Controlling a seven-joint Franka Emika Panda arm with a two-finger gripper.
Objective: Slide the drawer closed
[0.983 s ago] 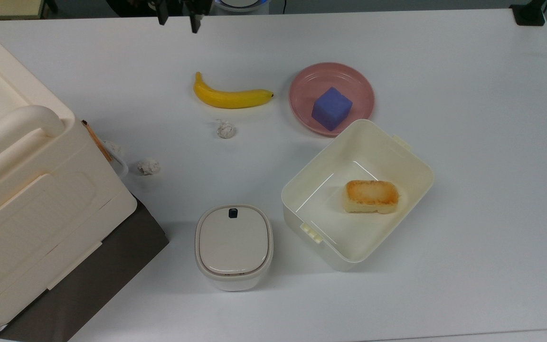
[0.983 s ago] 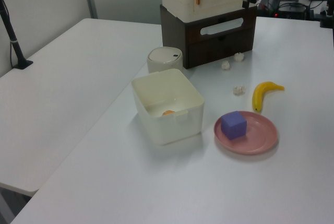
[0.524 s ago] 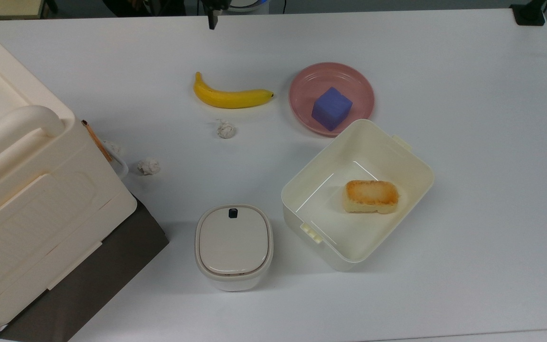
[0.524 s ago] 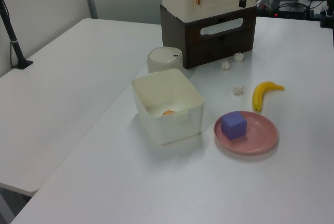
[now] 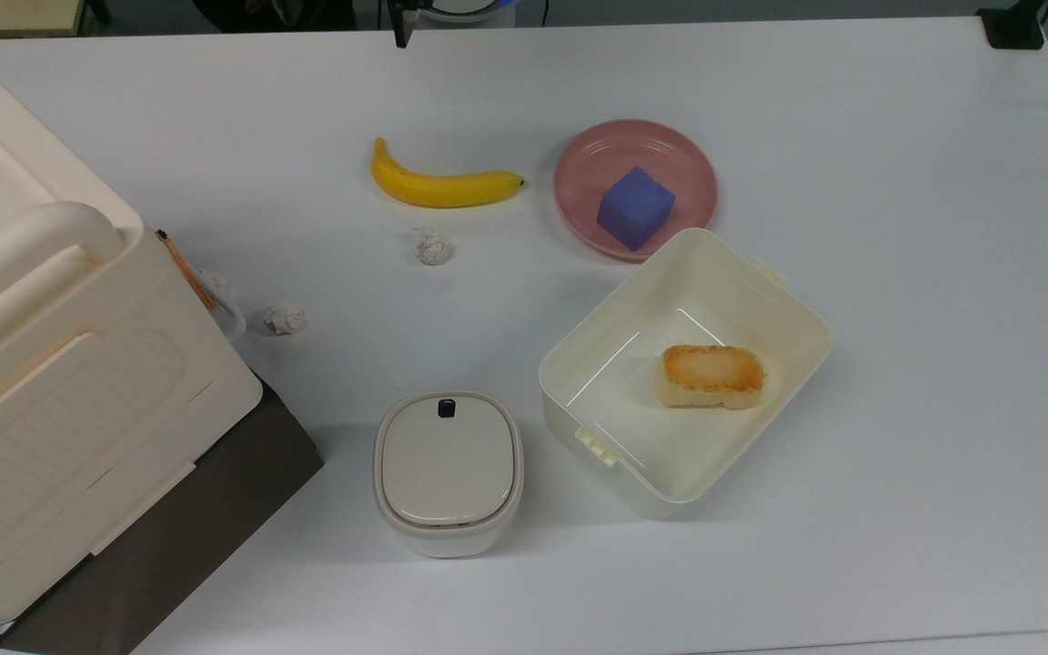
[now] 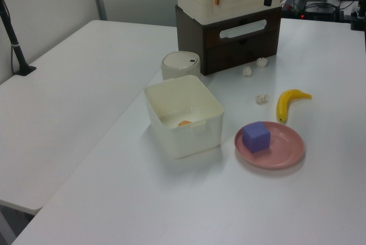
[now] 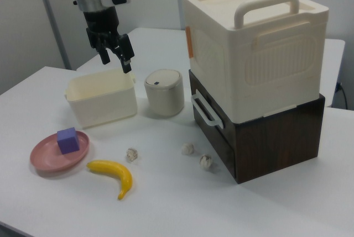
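1. Compared with a second ago, the gripper (image 7: 116, 56) has lifted and drifted slightly toward the top view's upper edge. It now hangs high above the surface (image 5: 897, 273), well apart from the drawer (image 7: 213, 122).
2. The jaws stand parted in the right view and grasp nothing.
3. The drawer sits in the dark cabinet under the large cream box (image 7: 254, 43). Its front panel, with the white loop handle (image 7: 203, 110), looks flush or nearly flush.
4. This retreat suggests the push is done, so the task seems finished or nearly so.
5. In the top view the cream box hides the drawer almost entirely and the gripper is cut off at the upper edge. Any remaining gap at the drawer front is hard to make out.
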